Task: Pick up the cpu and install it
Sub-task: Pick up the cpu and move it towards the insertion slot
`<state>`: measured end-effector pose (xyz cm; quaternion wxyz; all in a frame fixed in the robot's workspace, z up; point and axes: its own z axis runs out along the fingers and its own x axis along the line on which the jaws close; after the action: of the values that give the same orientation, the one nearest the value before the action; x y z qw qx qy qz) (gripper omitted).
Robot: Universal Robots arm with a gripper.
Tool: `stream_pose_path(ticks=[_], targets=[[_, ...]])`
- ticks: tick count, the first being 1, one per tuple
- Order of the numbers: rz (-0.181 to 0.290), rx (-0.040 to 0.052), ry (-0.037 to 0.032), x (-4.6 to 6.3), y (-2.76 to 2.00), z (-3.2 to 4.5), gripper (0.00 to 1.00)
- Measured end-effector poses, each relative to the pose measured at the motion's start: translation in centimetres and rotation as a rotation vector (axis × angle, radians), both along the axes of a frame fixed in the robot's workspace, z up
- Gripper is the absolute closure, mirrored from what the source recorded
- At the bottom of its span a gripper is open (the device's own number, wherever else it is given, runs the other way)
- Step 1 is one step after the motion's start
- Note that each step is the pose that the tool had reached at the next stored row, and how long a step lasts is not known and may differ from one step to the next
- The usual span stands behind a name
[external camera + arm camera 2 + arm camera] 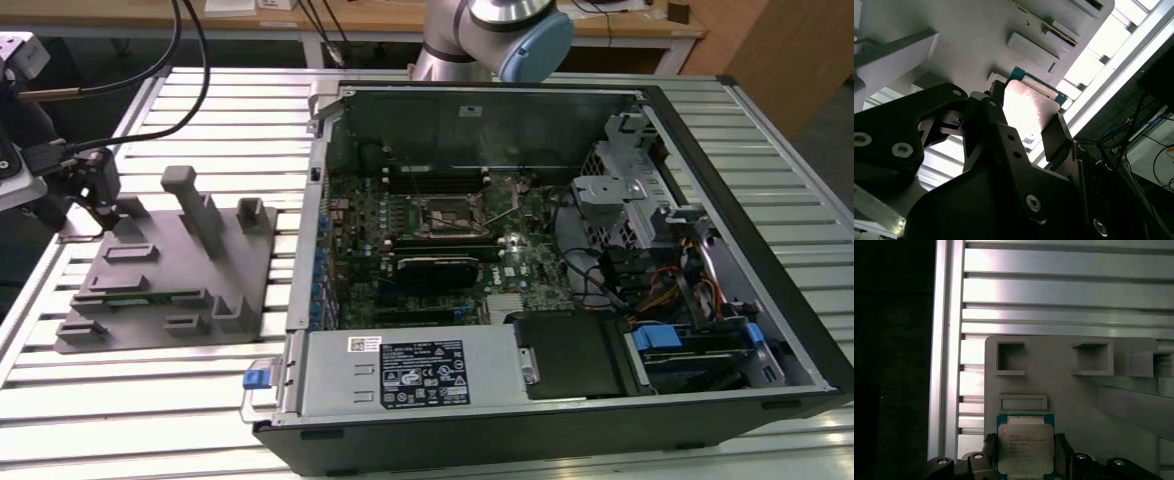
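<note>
Silvery, slick cpu (1025,442) looks clamped by its thin edges in my jaws at the grey tray (1079,395); so narrow a hold could let it tilt or slip.

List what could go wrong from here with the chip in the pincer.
The black pincer holds the small square silver-topped cpu by two thin edges only; it could slip or tilt. Upright posts of the grey plastic tray stand close, so a sideways move might clip them.
</note>
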<state>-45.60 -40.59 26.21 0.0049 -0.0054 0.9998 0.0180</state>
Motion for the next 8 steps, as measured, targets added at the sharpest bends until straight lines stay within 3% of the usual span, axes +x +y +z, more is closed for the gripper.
stream_pose_path(ticks=[8], targets=[[0.0,0.0,0.0,0.0,0.0,0.21,0.46]])
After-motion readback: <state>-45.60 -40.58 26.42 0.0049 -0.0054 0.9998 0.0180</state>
